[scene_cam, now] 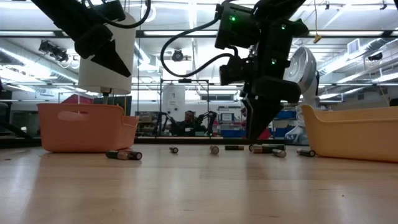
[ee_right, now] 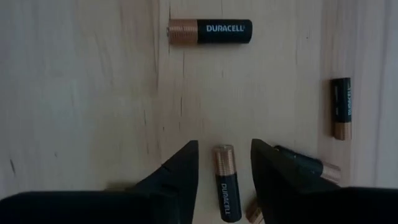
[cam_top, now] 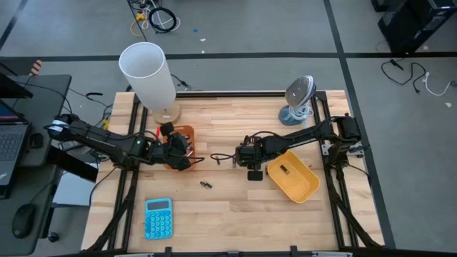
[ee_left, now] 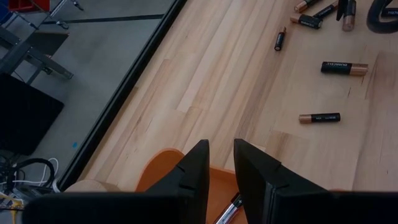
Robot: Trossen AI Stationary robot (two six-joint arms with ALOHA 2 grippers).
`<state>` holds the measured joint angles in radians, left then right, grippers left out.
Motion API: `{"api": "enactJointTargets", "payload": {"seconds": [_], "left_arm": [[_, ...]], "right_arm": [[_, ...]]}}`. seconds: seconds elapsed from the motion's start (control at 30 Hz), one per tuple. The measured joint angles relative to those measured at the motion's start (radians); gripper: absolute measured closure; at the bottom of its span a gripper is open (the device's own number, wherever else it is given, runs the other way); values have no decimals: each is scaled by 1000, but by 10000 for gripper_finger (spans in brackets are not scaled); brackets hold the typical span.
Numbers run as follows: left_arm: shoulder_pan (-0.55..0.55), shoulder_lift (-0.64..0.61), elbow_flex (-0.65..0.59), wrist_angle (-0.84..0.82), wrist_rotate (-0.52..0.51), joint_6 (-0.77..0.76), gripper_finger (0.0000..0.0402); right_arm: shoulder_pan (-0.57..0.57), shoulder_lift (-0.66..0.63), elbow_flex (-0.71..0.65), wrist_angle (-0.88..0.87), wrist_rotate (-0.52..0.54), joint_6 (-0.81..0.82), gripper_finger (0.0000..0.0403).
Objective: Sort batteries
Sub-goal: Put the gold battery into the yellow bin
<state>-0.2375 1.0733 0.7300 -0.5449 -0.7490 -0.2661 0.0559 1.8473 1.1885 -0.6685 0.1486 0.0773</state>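
Straddling a battery in wrist view, right gripper, hidden overhead

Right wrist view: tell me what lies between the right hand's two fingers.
In the right wrist view, one copper-topped black battery lies lengthwise on the wooden table, in the gap of the right hand, clear of both fingers.

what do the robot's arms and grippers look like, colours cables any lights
Both arms are black, built of jointed segments with black cables looped alongside. The left gripper and right gripper each end in two flat, wedge-shaped matte black fingers. The right arm's boxy wrist housing shows small green indicator lights; the high view shows a green light on the left arm.
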Motion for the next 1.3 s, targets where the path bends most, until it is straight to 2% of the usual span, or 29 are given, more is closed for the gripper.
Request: {"api": "enactJointTargets", "payload": {"seconds": [0.3,0.7,1.03,1.3], "left_arm": [[0,0,0,0,0,0,325],[0,0,0,0,0,0,325],[0,0,0,0,0,0,325],[0,0,0,0,0,0,325]], "right_arm": [[-1,0,0,1,23,-5,248],[-1,0,-2,0,25,8,248],[-1,1,-67,15,26,53,249],[-7,1,-69,29,26,24,251]]}}
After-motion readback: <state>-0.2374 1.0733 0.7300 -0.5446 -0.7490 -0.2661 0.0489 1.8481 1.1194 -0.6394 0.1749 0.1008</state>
